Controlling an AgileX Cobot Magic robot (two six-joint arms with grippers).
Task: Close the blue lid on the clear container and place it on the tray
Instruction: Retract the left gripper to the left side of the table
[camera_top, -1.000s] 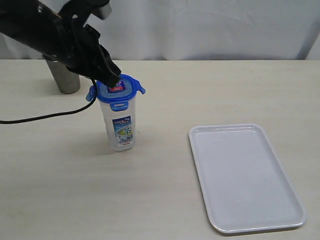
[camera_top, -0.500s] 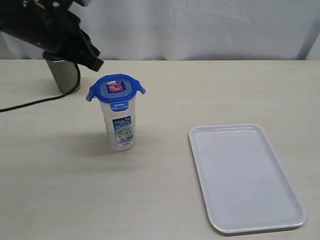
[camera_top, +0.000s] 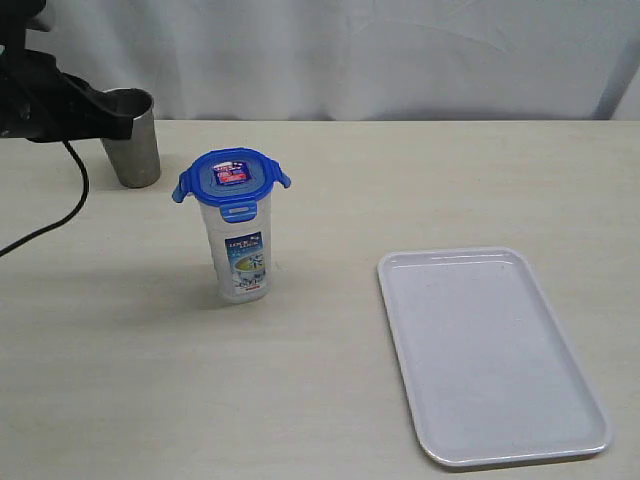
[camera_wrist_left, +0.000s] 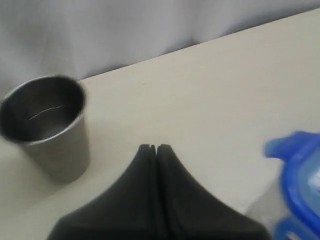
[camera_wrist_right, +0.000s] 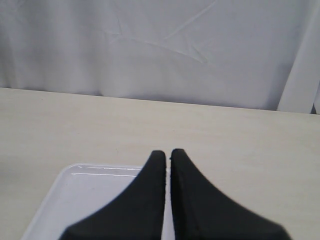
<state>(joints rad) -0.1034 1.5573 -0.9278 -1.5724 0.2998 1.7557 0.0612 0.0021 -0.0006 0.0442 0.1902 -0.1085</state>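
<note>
The left gripper (camera_wrist_left: 155, 148) — jaws pressed together, empty — is nearer: the clear container (camera_top: 240, 255) stands upright close by, off to one side, blue lid (camera_top: 231, 178) seated on top. The right gripper (camera_wrist_right: 167, 152), likewise closed on nothing, hangs near the tray (camera_top: 490, 355).

We log lid (camera_top: 232, 177) seated on container (camera_top: 241, 258), container upright on table (camera_top: 420, 170), cup (camera_top: 133, 152) behind it to the left, tray (camera_top: 490, 352) front-right, well apart from it.

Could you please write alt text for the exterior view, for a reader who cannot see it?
A clear container with the blue lid on top stands on a beige table, left of the white tray. Behind it to the left, a steel cup stands by the tip of the shut left gripper.
</note>
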